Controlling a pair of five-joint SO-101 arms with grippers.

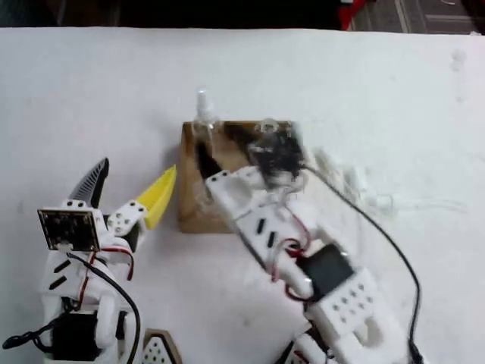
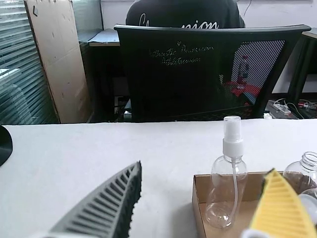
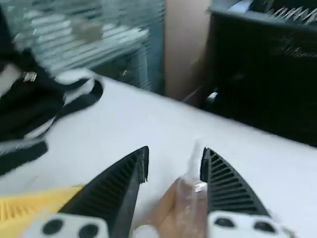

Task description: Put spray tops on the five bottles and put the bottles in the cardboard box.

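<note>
A clear bottle with a white spray top (image 1: 203,114) stands upright in the far left corner of the cardboard box (image 1: 189,216). In the left wrist view this bottle (image 2: 230,173) stands inside the box (image 2: 198,198), and a bottle without a top (image 2: 307,171) is beside it. My right gripper (image 1: 208,168) hangs over the box's left part. It is open, and the capped bottle (image 3: 190,198) stands between its black fingers (image 3: 119,193), close to one of them. My left gripper (image 1: 136,171) is open left of the box and holds nothing.
Several loose spray parts (image 1: 356,189) lie on the white table to the right of the box. The right arm's body and its black cable (image 1: 394,250) stretch across the near right. A black chair (image 2: 208,69) stands beyond the far table edge.
</note>
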